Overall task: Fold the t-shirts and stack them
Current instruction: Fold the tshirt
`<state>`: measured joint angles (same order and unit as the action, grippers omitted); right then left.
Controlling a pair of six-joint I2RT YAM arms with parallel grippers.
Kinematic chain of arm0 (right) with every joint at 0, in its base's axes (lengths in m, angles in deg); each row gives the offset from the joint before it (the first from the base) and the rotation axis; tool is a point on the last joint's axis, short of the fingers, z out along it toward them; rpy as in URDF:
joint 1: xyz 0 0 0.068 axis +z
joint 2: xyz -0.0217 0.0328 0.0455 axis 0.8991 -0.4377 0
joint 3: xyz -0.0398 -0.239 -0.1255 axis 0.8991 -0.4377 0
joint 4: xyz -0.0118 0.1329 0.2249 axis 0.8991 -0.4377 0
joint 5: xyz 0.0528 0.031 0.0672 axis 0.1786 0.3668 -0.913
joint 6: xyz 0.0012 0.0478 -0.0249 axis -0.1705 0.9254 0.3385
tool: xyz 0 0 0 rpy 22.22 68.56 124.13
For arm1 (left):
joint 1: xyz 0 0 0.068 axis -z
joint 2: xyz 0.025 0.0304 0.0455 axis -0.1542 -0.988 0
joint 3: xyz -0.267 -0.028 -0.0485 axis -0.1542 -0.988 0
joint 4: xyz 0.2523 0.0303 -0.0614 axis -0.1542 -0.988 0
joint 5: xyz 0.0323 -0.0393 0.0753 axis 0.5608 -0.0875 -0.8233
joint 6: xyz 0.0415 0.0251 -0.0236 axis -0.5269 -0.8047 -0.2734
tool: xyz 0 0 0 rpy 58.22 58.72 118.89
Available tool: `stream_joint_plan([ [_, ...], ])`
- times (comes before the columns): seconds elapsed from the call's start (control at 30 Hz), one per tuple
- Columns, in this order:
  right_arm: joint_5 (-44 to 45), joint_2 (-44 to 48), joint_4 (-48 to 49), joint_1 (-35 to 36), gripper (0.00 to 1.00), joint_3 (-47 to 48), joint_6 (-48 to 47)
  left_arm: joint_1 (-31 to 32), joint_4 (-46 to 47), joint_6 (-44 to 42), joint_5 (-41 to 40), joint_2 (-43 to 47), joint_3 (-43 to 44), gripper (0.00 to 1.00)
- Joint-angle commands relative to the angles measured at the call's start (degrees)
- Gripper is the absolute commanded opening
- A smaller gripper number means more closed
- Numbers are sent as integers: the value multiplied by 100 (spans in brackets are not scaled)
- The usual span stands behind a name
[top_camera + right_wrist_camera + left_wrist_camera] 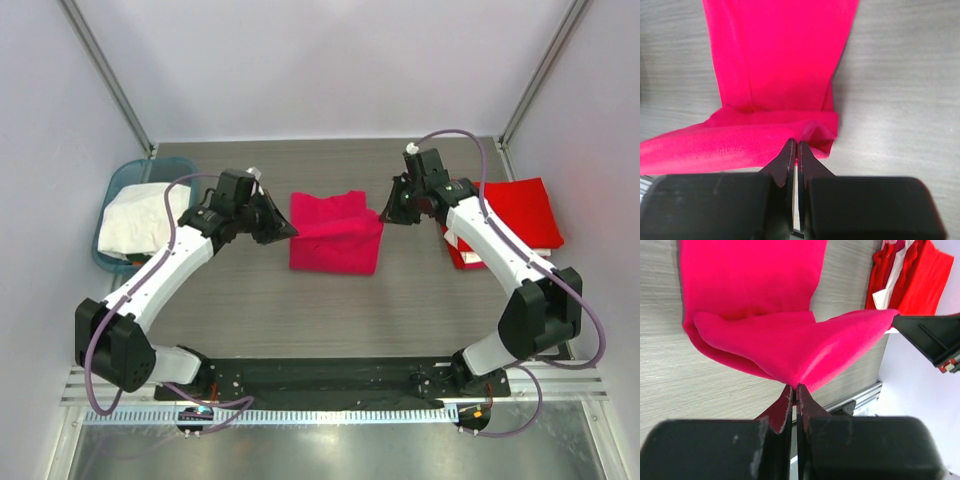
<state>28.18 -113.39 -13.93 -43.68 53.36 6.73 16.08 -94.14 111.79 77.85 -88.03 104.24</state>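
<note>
A magenta-pink t-shirt lies part-folded in the middle of the table. My left gripper is shut on its left edge and holds that edge lifted. My right gripper is shut on its right edge, also lifted. The cloth hangs stretched between both grippers. A stack of bright red t-shirts with some white cloth in it lies at the right, also in the left wrist view. A white t-shirt fills the basket at the left.
A teal plastic basket stands at the far left edge of the table. White walls enclose the back and sides. A metal rail runs along the near edge, by the arm bases.
</note>
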Motion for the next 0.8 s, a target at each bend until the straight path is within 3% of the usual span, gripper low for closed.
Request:
stream_joint_plan([
  [0.0,-65,-173,83,-146,1,482,-238,-139,-117,-166,-161,46,337,0],
  [0.27,-320,-1042,127,-392,1,1158,-309,-473,68,-149,23,-489,723,0],
  [0.77,-909,-2493,198,-788,1,2353,-379,-1044,349,-219,410,-2528,2199,0],
])
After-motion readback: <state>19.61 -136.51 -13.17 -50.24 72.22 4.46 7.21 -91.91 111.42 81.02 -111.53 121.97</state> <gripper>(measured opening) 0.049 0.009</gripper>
